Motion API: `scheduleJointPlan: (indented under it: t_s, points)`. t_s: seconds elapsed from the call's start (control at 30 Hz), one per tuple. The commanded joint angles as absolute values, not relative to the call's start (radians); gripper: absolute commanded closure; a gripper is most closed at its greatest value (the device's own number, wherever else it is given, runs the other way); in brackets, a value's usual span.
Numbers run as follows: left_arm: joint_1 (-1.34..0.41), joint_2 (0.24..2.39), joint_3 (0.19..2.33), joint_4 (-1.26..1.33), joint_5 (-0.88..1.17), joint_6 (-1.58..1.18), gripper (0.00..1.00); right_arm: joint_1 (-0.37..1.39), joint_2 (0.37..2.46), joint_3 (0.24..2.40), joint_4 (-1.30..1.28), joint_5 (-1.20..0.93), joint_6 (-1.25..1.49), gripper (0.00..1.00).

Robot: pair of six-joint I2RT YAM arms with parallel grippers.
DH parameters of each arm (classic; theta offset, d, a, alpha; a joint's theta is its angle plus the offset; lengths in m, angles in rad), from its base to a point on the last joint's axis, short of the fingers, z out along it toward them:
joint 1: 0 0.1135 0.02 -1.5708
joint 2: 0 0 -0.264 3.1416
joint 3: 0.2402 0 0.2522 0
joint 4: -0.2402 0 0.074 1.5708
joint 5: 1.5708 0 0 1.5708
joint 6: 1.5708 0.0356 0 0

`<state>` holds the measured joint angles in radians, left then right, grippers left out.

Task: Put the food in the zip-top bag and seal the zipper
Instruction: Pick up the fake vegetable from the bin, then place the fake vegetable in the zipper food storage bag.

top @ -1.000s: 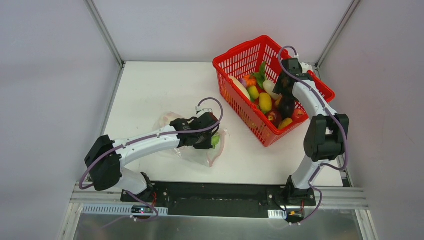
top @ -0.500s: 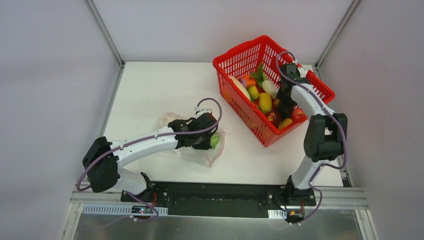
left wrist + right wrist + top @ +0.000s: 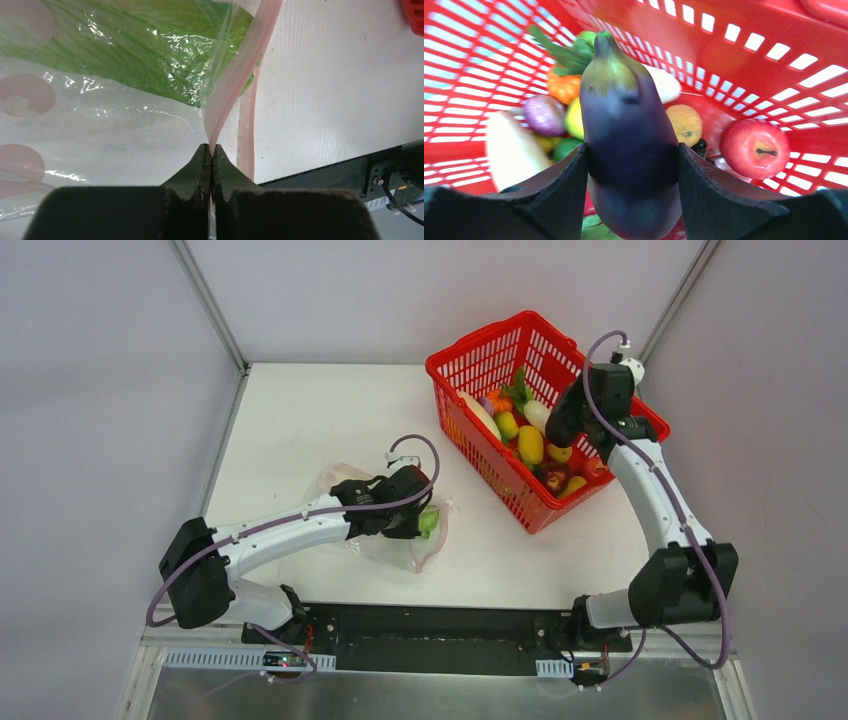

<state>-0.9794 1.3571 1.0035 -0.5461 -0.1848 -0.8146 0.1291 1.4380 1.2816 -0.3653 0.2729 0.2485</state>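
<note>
White table [image 3: 300,420], grey walls [image 3: 420,290]; left tool [image 3: 211,150] clamped on zipper [image 3: 235,75]; right tool [image 3: 631,170] clamped on eggplant [image 3: 624,110] over red basket [image 3: 480,355].

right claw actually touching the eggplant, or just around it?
Touching. In the right wrist view, the right claw presses against both sides of the purple eggplant, with no gap at either finger.

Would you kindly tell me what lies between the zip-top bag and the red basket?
Nothing; in the top external view only bare white table separates the zip-top bag and the red basket.
</note>
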Motion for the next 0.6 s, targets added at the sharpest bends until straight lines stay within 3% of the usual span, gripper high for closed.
scheduleJointPlan:
  t_s: [0.0, 0.3, 0.57]
  points:
    - [-0.968, 1.345, 1.029, -0.579, -0.217, -0.811, 1.00, 0.132, 1.306, 1.230, -0.283, 0.141, 0.322, 0.72]
    - [-0.967, 1.331, 1.025, -0.591, -0.241, -0.835, 1.00, 0.132, 1.083, 1.097, -0.123, -0.292, 0.417, 0.71]
    - [-0.966, 1.309, 1.024, -0.598, -0.268, -0.847, 1.00, 0.166, 1.006, 1.030, -0.005, -0.738, 0.484, 0.70]
